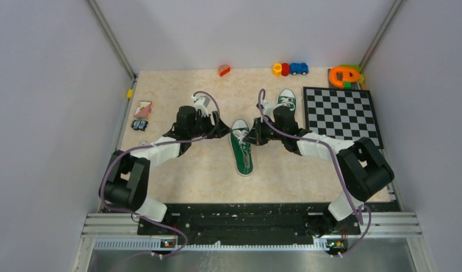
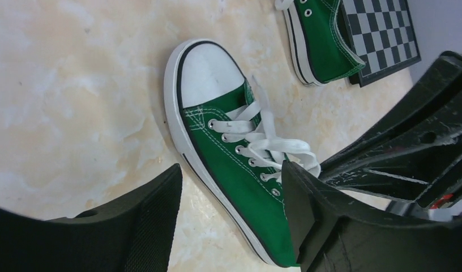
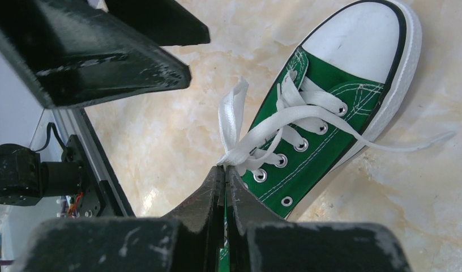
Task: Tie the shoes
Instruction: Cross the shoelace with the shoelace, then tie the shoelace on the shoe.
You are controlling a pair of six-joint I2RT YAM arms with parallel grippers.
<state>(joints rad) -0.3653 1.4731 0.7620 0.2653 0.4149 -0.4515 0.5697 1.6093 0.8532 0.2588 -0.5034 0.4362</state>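
Grey walls (image 1: 47,85) enclose beige marbled tabletop (image 1: 206,170) bearing shoe (image 1: 242,153).

Robot lab test cell — grey panel walls (image 1: 47,113) w/ alu framing (image 1: 111,35) round a marbled tabletop (image 1: 206,170), toys (image 1: 290,69) at back.

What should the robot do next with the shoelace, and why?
Probably the left gripper should ease down and close on the loose laces of the middle shoe. The right gripper is shut on one lace strand, lifted off the shoe, while the left gripper's jaws stand open over the laces, holding nothing. A knot likely needs both sides held.
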